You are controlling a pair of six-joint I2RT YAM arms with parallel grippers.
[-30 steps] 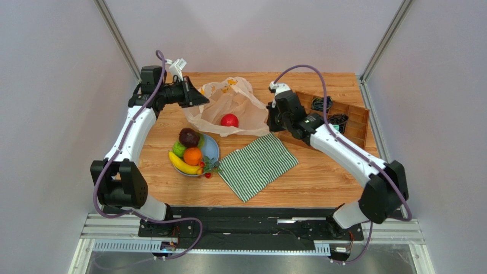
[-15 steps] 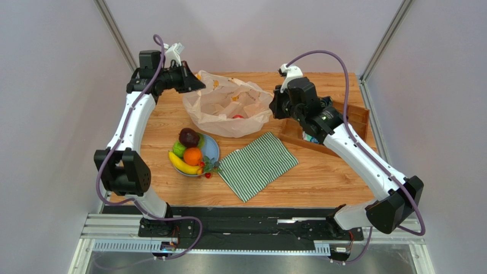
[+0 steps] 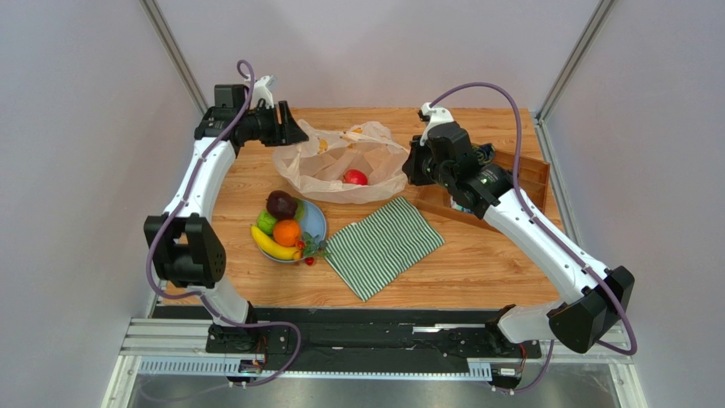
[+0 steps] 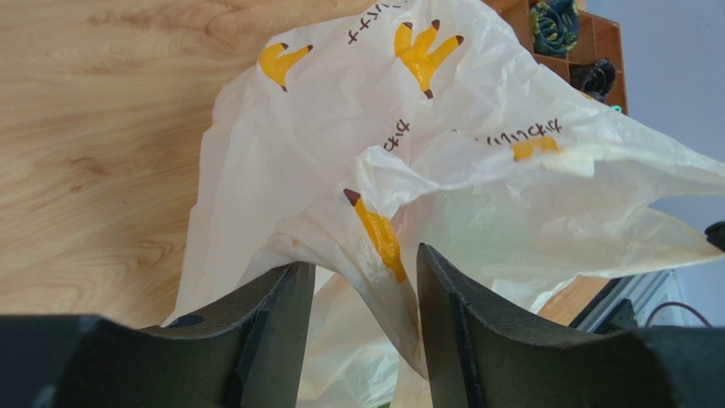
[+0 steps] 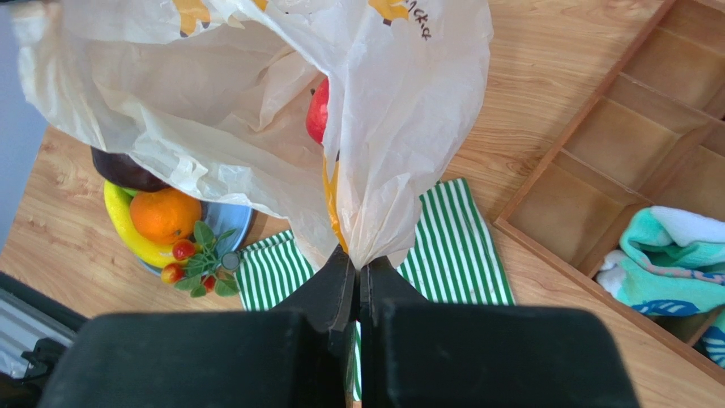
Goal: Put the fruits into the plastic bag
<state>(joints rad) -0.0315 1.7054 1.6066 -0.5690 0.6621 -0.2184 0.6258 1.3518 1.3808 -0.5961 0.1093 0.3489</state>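
- Plastic bag (image 3: 340,166) is seen at the far middle of the surface (image 3: 476,272), its right edge lifted and pinched in the fully closed right jaws.
- Left jaws are held partly open; a fold of the bag's left rim is draped between them, unclamped.
- A red apple (image 3: 355,177) is seen inside the bag.
- Other fruits (image 3: 283,228) are piled on a blue plate (image 3: 316,219) just in front of the bag, beside a striped cloth (image 3: 383,245).
- Bare wood is seen along the near edge and the left side.

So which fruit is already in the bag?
The red apple. It alone lies inside the bag; the other fruits are piled on the blue plate.
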